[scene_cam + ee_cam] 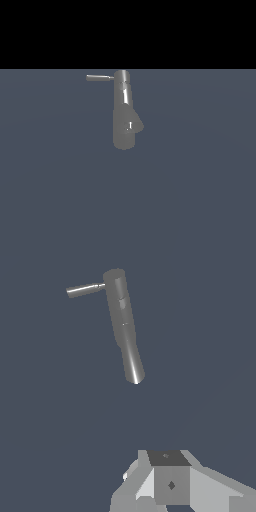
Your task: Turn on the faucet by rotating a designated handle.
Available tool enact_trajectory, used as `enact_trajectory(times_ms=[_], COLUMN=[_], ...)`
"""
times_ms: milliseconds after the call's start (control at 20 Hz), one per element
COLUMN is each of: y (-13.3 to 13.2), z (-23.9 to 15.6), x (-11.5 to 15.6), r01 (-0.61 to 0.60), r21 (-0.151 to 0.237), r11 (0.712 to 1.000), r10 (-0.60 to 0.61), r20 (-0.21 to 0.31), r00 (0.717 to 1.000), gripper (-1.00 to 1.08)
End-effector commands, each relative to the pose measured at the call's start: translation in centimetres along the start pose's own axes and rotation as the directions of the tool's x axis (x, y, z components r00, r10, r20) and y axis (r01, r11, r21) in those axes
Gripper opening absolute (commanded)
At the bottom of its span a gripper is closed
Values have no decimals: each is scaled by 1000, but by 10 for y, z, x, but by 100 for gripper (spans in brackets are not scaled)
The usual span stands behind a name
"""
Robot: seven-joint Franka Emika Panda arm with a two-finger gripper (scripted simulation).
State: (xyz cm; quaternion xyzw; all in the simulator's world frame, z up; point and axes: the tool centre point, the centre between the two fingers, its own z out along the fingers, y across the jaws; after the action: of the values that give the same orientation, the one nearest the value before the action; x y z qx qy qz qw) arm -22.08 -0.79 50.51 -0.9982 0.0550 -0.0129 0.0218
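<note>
1. Handle [99, 77]: thin grey rod, jutting sideways from the top end of the faucet [123, 110] toward the exterior view's left. Joined to the column at one end, free at the other, roughly level. Likely set that way to serve as a lever, lightest to swing round from the free tip.
2. Faucet: glossy grey column, standing about mid-scene and toward the far side of the worktop [200, 200]. Short spout nub [134, 125] angled off toward the exterior view's right, nearer the end away from the handle, so rod and nub point opposite ways. Room all round the rod for a sweep.
3. Fingers [170, 483]: absent from the exterior view. Seen only in the wrist view as pale grey blocky shapes at the picture's edge, tips not made out. Cannot tell whether released or clenched. Nothing seen held.
4. Handle [84, 290] relative to the fingers: well apart, no contact, with worktop and the column showing between them. Column [124, 321] nearer to the fingers than the rod, with the rod branching off its far end. Wrist camera aimed so that both sit in frame, which fits an approach stage. Judged not yet begun: turning the handle. Next move likely a reach past the column to the rod's free end, minding a knock against the column on the way.
</note>
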Motion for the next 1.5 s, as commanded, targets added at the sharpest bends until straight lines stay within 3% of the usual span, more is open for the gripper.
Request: enact_trajectory(times_ms=[0,350,700,1050,1450], y=[-3,-14,-28,-44,-65], z=[1,8,23,45,79], x=[11,54,100,145,193], r01=[-38,-181,-334,-481,-633], r21=[5,16,15,3,-23], r11=[999,983,942,877,774], r10=[38,180,334,480,633], r20=[4,21,39,54,58], r00=[999,983,942,876,772], gripper=[-100,-100,-100,-100,-100])
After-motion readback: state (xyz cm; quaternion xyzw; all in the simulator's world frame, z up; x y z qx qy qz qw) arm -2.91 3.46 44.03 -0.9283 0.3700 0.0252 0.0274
